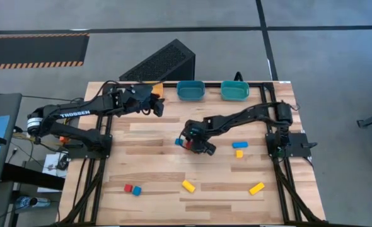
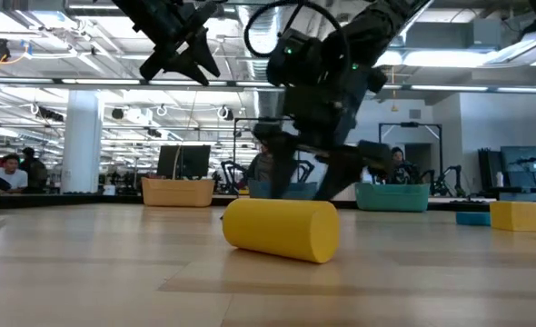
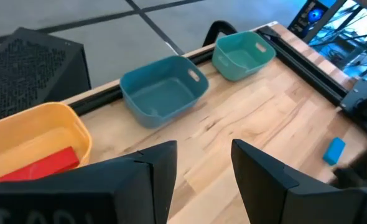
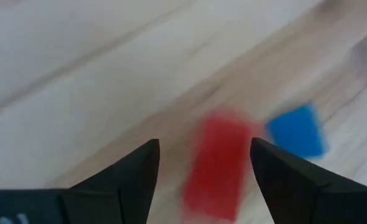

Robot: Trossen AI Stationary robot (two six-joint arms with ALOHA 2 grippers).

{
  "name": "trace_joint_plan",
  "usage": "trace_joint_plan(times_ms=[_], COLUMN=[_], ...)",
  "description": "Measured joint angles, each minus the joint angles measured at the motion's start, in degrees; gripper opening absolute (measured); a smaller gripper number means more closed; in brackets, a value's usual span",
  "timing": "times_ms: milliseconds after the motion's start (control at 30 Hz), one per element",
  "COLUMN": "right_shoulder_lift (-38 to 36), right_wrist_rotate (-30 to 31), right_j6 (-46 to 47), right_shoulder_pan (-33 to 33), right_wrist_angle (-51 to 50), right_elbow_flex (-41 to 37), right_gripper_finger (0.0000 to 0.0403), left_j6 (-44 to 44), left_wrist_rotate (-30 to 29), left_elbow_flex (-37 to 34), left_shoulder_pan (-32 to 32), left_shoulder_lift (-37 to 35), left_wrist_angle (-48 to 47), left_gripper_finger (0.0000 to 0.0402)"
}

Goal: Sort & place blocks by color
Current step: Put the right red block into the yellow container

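1. While only one red block (image 3: 37,167) sits in the orange bin (image 3: 53,121), your sort is barely begun.
2. Both teal bins (image 3: 165,93) look empty, though the far one's floor is partly hidden.
3. Loose on the table (image 1: 154,183): yellow bars (image 1: 188,186), blue pieces, a red-blue pair.
4. Right gripper (image 4: 202,168), jaws wide, straddles a red block (image 4: 216,165), gripping nothing.
5. Left gripper (image 3: 202,180) hovers by the orange bin, half open, empty.

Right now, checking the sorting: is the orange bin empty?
No. The left wrist view shows a red block lying inside the orange bin.
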Motion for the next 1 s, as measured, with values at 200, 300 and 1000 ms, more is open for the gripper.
trace_joint_plan(times_ms=[200,300,1000], right_shoulder_lift=[1.3,1.4,1.2], right_wrist_rotate=[-1.8,-2.8,-2.8], right_j6=[2.2,8.8,25.2], right_shoulder_pan=[-1.9,-2.9,-6.6], right_wrist_angle=[1.0,1.3,3.5], right_elbow_flex=[0.1,0.1,3.9], right_gripper_finger=[0.0276,0.0276,0.0276], left_j6=[-0.5,-1.9,-2.2], left_wrist_rotate=[-2.1,-2.8,-4.9], left_elbow_flex=[0.0,0.0,0.0], left_shoulder_pan=[-1.9,-2.6,-5.7], left_shoulder_lift=[0.0,0.0,0.0], left_wrist_angle=[0.2,0.2,0.3], left_gripper_finger=[0.0141,0.0141,0.0141])
